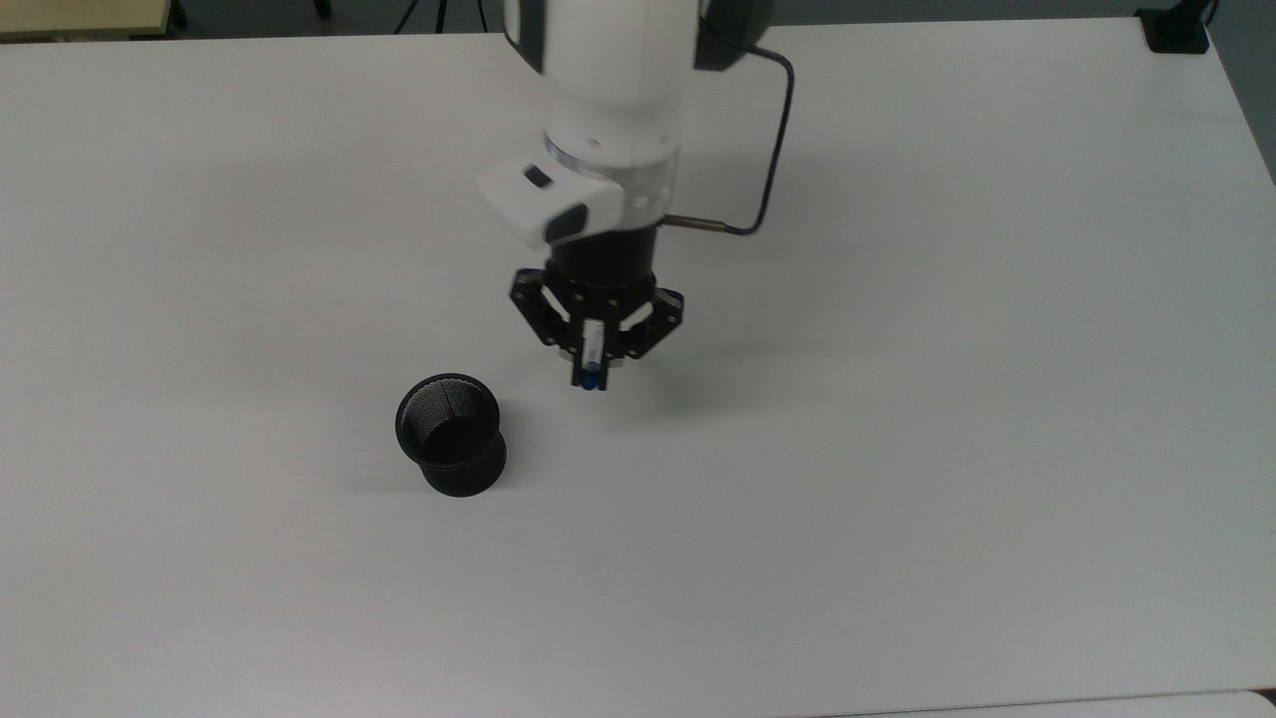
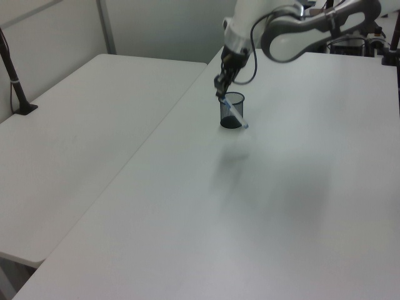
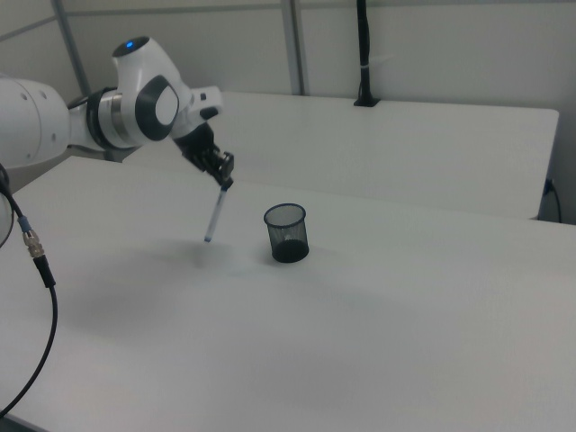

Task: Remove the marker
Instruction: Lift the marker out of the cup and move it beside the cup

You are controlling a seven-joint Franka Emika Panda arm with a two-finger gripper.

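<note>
Jaws clamped on the marker (image 3: pixel 214 214), which hangs below them, beside the mesh cup (image 3: pixel 287 232).

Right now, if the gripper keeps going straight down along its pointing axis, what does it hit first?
Likely the bare table. The gripper points down with the marker hanging below, so the marker's tip would touch first. The mesh cup stands clear to the right view's right.

Premises present as a robotics laboratory or test room. A white robot arm (image 3: pixel 108 112) with an external cable (image 1: pixel 763 150) works over a plain white table (image 1: pixel 897 449), and a second white table (image 2: pixel 75 144) stands edge to edge with it. Beyond the tables are bare partition walls (image 3: pixel 432 45) with metal uprights, and a black clamped pole (image 3: pixel 364 54) stands on the second table's far edge.
</note>
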